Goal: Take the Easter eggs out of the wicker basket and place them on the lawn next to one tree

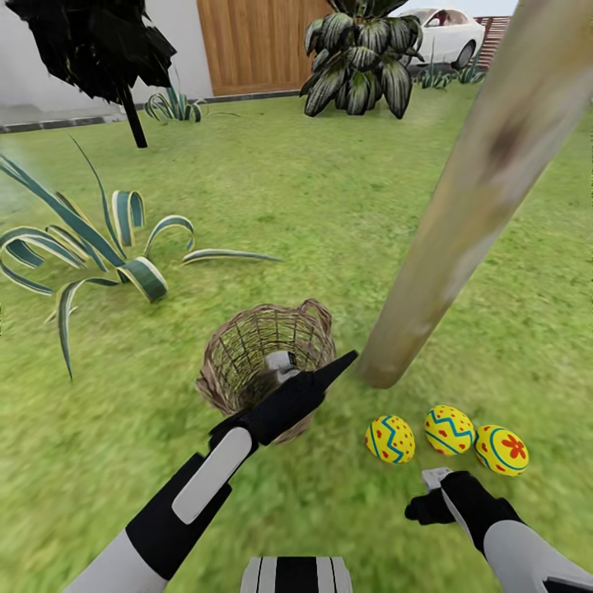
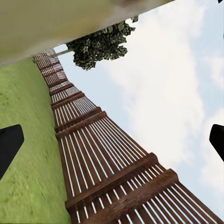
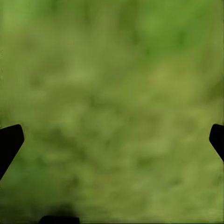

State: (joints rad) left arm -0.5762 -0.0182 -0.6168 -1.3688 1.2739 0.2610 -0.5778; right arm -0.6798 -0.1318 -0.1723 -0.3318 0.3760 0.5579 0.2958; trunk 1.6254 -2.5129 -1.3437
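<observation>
Three Easter eggs (image 1: 445,436) lie in a row on the lawn (image 1: 329,214), all just beside the foot of the tree (image 1: 461,239): one egg nearest the trunk base, the middle one next to it, and the flower-marked egg farthest out along the row. Eggs sit close together; whether they touch each other I cannot tell.

Wicker basket (image 1: 268,350) stands upright on the grass just beside the tree base, on the side away from the eggs. What shows of its inside is bare weave; part of the interior is hidden by the left arm, which reaches across its rim.

Left gripper (image 1: 333,369) sits between basket rim and trunk foot. Its wrist view has both fingertips at the far edges, with fence (image 2: 107,158), sky and a leafy crown between them (no object between them): wide open, holding nothing.

Right gripper (image 1: 435,478) hovers near the eggs, on the side of the row away from the tree. Its wrist view gives blurred grass between two widely parted fingertips: open, empty.

Judgement: placing step looks complete, all three eggs out and grouped by one tree. Task appears at or near its end.

Next move calls for little: draw both arms clear without nudging eggs or tipping the basket, and confirm the hidden part of the basket is empty
</observation>
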